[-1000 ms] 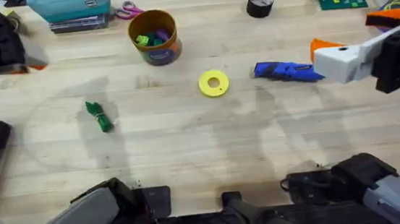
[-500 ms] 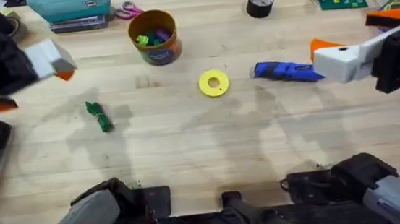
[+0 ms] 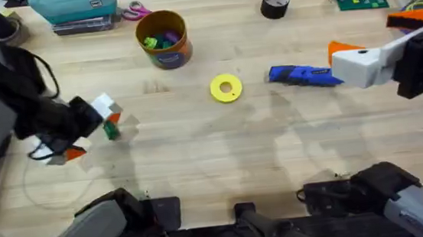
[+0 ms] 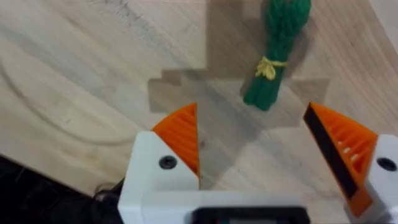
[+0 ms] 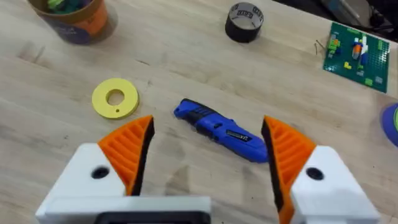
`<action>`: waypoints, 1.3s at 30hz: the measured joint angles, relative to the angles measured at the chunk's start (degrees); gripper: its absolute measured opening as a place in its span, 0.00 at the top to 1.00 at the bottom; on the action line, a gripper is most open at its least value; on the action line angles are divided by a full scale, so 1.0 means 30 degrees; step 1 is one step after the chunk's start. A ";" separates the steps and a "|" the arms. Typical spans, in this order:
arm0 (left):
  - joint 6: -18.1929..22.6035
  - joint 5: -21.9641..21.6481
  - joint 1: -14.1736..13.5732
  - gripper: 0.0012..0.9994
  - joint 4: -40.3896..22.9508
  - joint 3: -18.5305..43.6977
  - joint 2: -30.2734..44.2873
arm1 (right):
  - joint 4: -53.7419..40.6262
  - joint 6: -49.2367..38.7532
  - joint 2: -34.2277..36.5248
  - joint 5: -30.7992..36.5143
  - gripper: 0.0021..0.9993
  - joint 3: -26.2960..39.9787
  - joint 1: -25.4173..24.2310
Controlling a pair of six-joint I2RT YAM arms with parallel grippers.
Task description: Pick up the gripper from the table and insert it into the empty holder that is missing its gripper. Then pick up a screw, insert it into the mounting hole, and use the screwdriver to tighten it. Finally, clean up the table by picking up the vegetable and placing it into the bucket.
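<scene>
Green vegetable [image 4: 275,55] just beyond spread left gripper [image 4: 267,155] | right gripper [image 5: 205,163] spread near screwdriver [image 5: 221,130] | yellow ring between

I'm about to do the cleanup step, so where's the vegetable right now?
In the overhead view the vegetable lies on the table's left half, just beside the left gripper, below and left of the bucket. In the left wrist view it lies just beyond the open fingers.
</scene>
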 joint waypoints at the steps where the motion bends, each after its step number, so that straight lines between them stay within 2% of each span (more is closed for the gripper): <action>1: -0.0123 0.0096 0.0000 0.01 0.0711 -0.0402 0.0297 | 0.0000 0.0000 0.0002 0.0000 0.00 0.0000 0.0000; 3: -0.0264 0.0176 0.0000 0.01 0.1678 -0.0818 0.0959 | 0.0000 0.0000 0.0007 0.0000 0.00 0.0000 0.0000; 4: -0.0409 0.0178 0.0000 0.01 0.3051 -0.0930 0.2237 | 0.0140 0.0000 0.0007 0.0000 0.00 0.0000 0.0001; 5: -0.0429 0.0185 0.0000 0.01 0.3345 -0.0914 0.2652 | 0.0223 0.0000 0.0007 0.0000 0.00 0.0000 0.0000; 15: -0.0465 0.0098 0.0036 0.02 0.3667 0.0492 0.5298 | 0.0342 0.0000 0.0007 0.0000 0.00 0.0000 0.0000; 19: -0.0473 0.0068 0.0094 0.18 0.3743 0.0564 0.5379 | 0.0342 0.0000 0.0004 0.0000 0.00 0.0000 0.0000; 23: -0.0455 0.0389 0.0138 0.81 0.4007 0.0576 0.5378 | 0.0338 0.0000 0.0000 0.0000 0.00 0.0000 0.0000; 24: -0.0346 0.0323 0.0109 0.94 0.4003 0.0607 0.5376 | 0.0342 0.0000 0.0000 0.0000 0.00 0.0000 0.0000; 26: -0.0367 0.0377 0.0109 0.99 0.4058 0.0608 0.5429 | 0.0335 0.0000 0.0003 0.0000 0.00 0.0000 0.0000; 29: -0.0242 0.0415 0.0109 0.99 0.4061 0.0608 0.5434 | 0.0338 0.0000 0.0004 0.0000 0.00 0.0000 0.0000; 32: 0.0233 0.0682 0.0109 0.99 0.3126 0.1043 0.5434 | 0.0364 0.0000 0.0006 0.0000 0.00 0.0000 0.0000; 35: 0.0872 0.1176 0.0109 0.99 0.2197 0.2262 0.5426 | 0.0357 0.0000 0.0000 0.0000 0.00 0.0000 0.0000; 39: 0.2183 0.2407 -0.0056 0.99 0.0843 0.4939 0.5162 | 0.0364 0.0010 0.0007 -0.0007 0.00 0.0000 0.0000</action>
